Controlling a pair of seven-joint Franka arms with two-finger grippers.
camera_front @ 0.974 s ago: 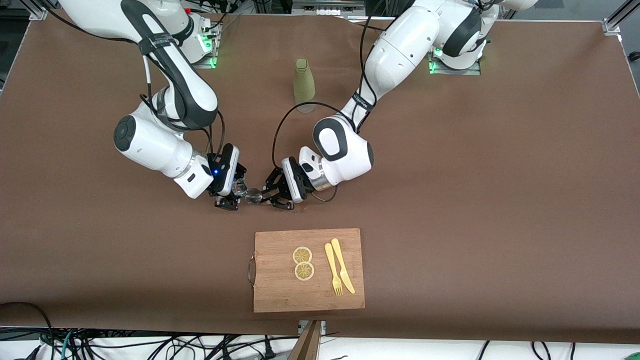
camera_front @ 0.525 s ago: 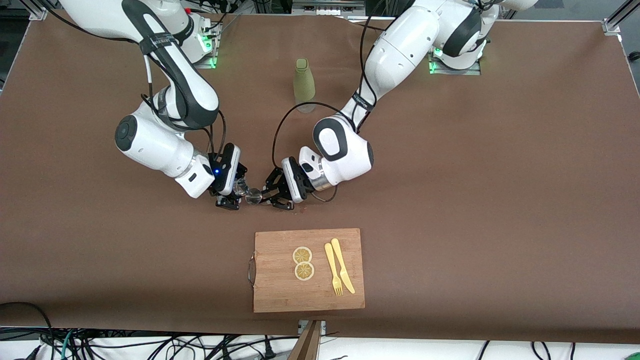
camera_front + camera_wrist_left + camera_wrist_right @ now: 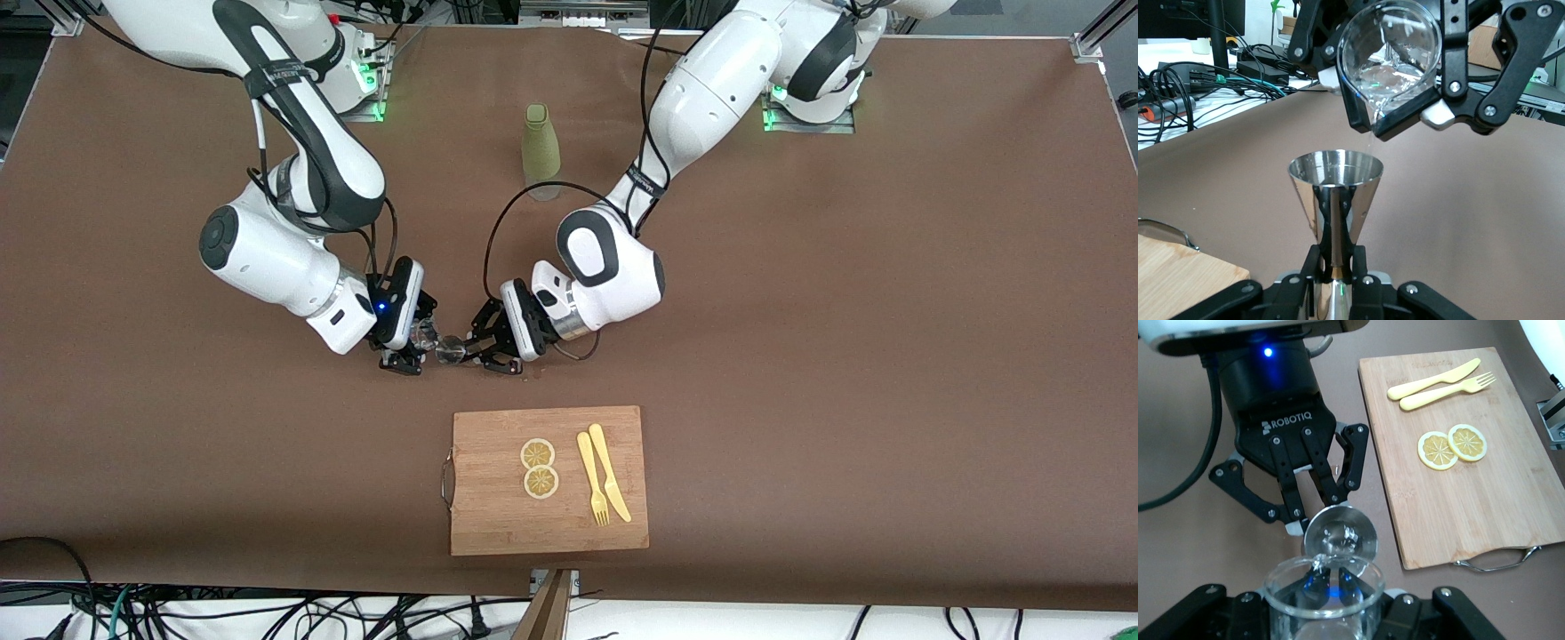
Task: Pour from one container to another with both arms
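The right gripper (image 3: 402,353) is holding a small glass beaker (image 3: 1390,61) tight between its fingers and is tipping it over the steel jigger (image 3: 1335,193), which the left gripper (image 3: 492,348) is clamping by its narrow waist. Both are meeting above the bare brown table (image 3: 800,311), between the green bottle (image 3: 540,151) and the wooden cutting board (image 3: 548,480), a little nearer to the board.

Compared with one second ago, the right arm's elbow and wrist are sitting slightly more toward its own end of the table, and the beaker seems to be leaning a bit more; the left arm is staying almost exactly in place. I am reading this as the pour being in progress: in the left wrist view a thin thread of clear liquid is hanging from the beaker's spout just above the jigger's mouth (some liquid is still lying inside the glass).

The stream is landing close to the jigger's rim, so a small drift could be sending drops onto the table.

On the board, two lemon slices (image 3: 539,468) and a yellow fork (image 3: 592,479) and knife (image 3: 609,472) are lying untouched
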